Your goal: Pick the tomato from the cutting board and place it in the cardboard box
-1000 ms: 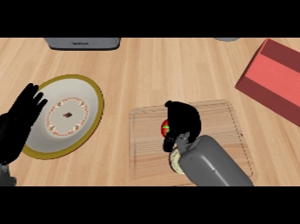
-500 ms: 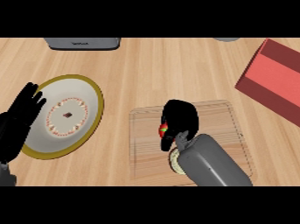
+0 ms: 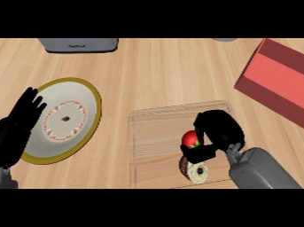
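The red tomato (image 3: 191, 138) with a green stem shows over the wooden cutting board (image 3: 155, 146), partly hidden by my right hand (image 3: 218, 131), whose fingers and thumb curl round it. The cardboard box (image 3: 282, 82), reddish in colour, lies at the far right of the counter, apart from the board. My left hand (image 3: 13, 131) rests open at the left edge, fingers up, beside the plate.
A white plate with a gold rim (image 3: 64, 117) lies left of the board. A cupcake lies on the board just below my right hand's fingers. A grey appliance (image 3: 79, 44) stands at the back edge.
My right hand has shifted slightly along the board with the tomato in its grasp, and more of the tomato shows now. The left hand has not moved.
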Controlling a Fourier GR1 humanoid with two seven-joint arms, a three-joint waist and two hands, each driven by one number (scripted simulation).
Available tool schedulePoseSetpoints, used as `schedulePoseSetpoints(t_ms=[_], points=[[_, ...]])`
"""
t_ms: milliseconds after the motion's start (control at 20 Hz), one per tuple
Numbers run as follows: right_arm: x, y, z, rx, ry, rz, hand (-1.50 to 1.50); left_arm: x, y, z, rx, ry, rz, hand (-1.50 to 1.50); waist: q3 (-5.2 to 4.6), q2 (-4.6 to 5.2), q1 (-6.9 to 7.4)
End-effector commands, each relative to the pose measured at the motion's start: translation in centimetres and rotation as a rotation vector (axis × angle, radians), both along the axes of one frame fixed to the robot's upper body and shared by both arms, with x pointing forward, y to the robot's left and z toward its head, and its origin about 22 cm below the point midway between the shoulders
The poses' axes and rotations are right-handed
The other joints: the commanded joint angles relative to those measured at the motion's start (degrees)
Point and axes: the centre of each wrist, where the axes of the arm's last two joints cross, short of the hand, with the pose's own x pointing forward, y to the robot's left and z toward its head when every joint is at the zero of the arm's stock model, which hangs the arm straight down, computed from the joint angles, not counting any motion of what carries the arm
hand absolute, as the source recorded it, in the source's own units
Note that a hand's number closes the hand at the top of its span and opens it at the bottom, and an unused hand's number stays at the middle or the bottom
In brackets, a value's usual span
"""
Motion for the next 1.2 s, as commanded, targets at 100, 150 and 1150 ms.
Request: schedulePoseSetpoints(t_ms=[100, 150, 1150], points=[[-0.7, -8.9, 3.4, -0.033, -0.132, 0.137, 1.5, -0.2, 0.1, -0.3, -0.001, -0.005, -0.007, 0.0, -0.01, 0.3, 0.45], [-1.9, -9.6, 2.4, -0.035, -0.141, 0.151, 1.5, 0.4, -1.2, 0.3, -0.017, -0.002, -0.014, 0.0, 0.01, 0.28, 0.3], [-6.8, -13.9, 22.3, 0.22, -0.708, -0.167, 1.5, -0.1, 1.6, 0.4, 0.0, -0.001, -0.018, 0.0, -0.1, 0.38, 0.96]])
